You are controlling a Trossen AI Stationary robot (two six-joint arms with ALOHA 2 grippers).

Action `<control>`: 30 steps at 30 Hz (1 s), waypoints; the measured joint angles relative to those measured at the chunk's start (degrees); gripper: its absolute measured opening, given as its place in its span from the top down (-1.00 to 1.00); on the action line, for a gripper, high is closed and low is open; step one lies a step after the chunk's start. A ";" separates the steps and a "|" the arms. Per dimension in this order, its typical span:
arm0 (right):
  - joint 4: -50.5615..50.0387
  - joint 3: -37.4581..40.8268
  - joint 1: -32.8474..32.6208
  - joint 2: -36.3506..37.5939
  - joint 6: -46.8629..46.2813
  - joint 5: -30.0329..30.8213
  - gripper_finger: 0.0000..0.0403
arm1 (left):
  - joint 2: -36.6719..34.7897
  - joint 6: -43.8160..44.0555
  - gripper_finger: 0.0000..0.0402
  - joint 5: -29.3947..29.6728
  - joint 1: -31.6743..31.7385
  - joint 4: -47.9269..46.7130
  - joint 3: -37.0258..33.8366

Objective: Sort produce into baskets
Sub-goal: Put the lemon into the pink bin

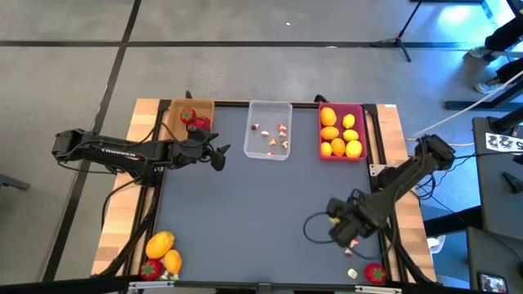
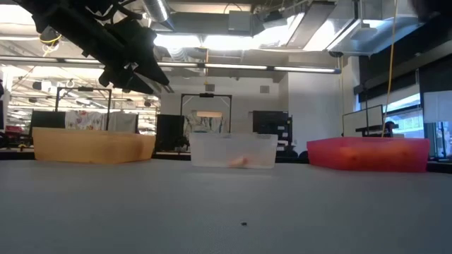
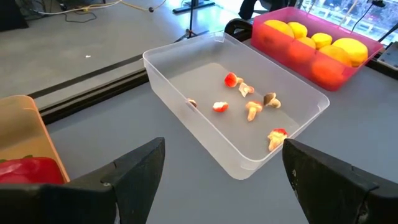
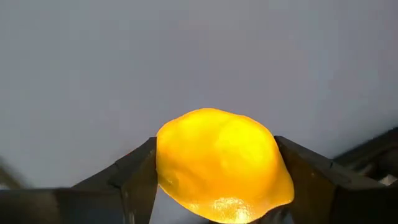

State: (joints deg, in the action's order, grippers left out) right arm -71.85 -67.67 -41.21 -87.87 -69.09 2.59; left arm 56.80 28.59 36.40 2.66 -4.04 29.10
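Fingers of the right gripper point(image 4: 214, 180) pinch a yellow lemon-like fruit point(image 4: 221, 165) from both sides; in the high view this gripper point(image 1: 341, 231) sits low over the grey worktop point(image 1: 261, 212) toward its near right part, well apart from the baskets. Just beside it lie a small pale-green piece point(image 1: 352, 273) and a red tomato point(image 1: 375, 273) by the worktop's near right corner.

Left gripper point(image 1: 219, 155) hangs above the worktop between the tan-brown basket point(image 1: 176, 110) and the clear basket point(image 1: 270, 108), its fingers point(image 3: 134, 171) spread apart with nothing between them. The tan-brown basket holds red tomatoes point(image 1: 194, 120). The clear basket contains several tiny white-and-red mushroom bits point(image 3: 252, 109). The magenta-pink basket point(image 1: 323, 153), at the far right of the row, is filled with yellow and orange fruits point(image 1: 340, 133).

At the near left corner of the worktop rests a cluster of produce: two orange-yellow fruits point(image 1: 163, 249) and a tomato point(image 1: 149, 270) touching them.
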 joint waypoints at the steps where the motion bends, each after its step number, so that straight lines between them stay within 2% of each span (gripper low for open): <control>1: 0.08 0.02 0.83 0.65 0.60 2.64 -0.33 | 0.00 0.00 -0.58 0.00 0.00 0.00 0.00; 9: -3.01 0.02 10.28 2.46 10.81 17.90 -0.34 | 0.00 -0.01 -0.58 0.00 0.00 0.07 0.00; 14: -6.98 0.02 19.11 2.48 17.04 23.86 -0.34 | 0.00 1.34 -0.58 0.00 0.00 0.10 0.00; 26: -8.27 0.02 41.39 2.50 32.13 32.45 -0.34 | 0.00 3.09 -0.58 0.00 0.00 0.08 0.00; 30: -6.04 0.46 49.35 2.53 36.12 33.17 -0.34 | 0.00 3.65 -0.58 -0.01 0.00 0.05 0.00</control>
State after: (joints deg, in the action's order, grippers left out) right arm -77.89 -67.22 8.14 -85.34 -32.98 35.76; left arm 56.80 32.24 36.40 2.66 -3.99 29.10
